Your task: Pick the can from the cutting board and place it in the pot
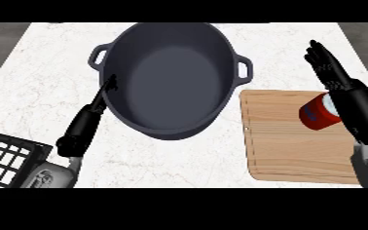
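can (318, 112) | on cutting board (287, 146) | just left of right wrist

White marble counter (64, 58) with faint grey veins, filling nearly the whole view. Pale and smooth, a little darker in the veins toward its far edge. Beyond the counter's far left corner, a dark grey strip (10, 34), plain and flat. Beyond the counter's far right corner, a second dark grey strip (357, 29) of the same tone, narrower. At the counter's near left corner, a black grid (18, 158) of thick bars with light square openings between them, turned at an angle to the counter's edge and cut off by the view's left side. Lying on the counter or just beside it: cannot tell.
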{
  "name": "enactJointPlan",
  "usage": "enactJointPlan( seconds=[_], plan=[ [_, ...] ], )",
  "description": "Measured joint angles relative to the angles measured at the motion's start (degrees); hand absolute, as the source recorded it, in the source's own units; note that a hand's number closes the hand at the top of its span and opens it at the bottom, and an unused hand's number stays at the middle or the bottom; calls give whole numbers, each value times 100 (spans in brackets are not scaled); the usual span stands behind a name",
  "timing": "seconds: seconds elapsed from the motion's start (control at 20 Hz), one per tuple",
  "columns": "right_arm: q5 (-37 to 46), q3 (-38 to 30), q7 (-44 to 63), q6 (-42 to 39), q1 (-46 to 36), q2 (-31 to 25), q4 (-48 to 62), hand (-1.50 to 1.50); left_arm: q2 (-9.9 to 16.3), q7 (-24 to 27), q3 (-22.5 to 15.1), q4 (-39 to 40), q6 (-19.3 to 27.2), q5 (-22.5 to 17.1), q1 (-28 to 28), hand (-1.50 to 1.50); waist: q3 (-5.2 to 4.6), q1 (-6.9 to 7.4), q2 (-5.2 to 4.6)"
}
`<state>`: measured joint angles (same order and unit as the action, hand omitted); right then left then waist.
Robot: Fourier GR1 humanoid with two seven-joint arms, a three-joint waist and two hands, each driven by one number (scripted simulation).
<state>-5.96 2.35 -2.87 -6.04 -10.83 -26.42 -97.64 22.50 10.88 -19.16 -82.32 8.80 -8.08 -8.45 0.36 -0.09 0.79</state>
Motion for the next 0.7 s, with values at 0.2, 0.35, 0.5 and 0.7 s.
enactJointPlan(
  seconds=[0.2, 0.35, 0.5, 0.7],
  plan=[
    [-152, -261, 344, -72, 210, -84, 251, 150, 19, -266, 187, -30, -53, -112, 54, 0, 2, -2, -22],
    [175, -416, 720, 84, 349, -425, 544, 150, 57, -455, 280, -8, -95, -290, 270, 0, -14, -65, -55],
    [859, -890, 484, 1135, 460, -414, 600, -150, 7, -683, 257, 118, -183, -487, 535, 0, -13, -205, -68],
    [1085, -1218, -388, 2240, 586, 275, 378, -150, -139, -1074, 119, 274, -327, -637, 535, 0, -15, -195, -71]
  ],
)
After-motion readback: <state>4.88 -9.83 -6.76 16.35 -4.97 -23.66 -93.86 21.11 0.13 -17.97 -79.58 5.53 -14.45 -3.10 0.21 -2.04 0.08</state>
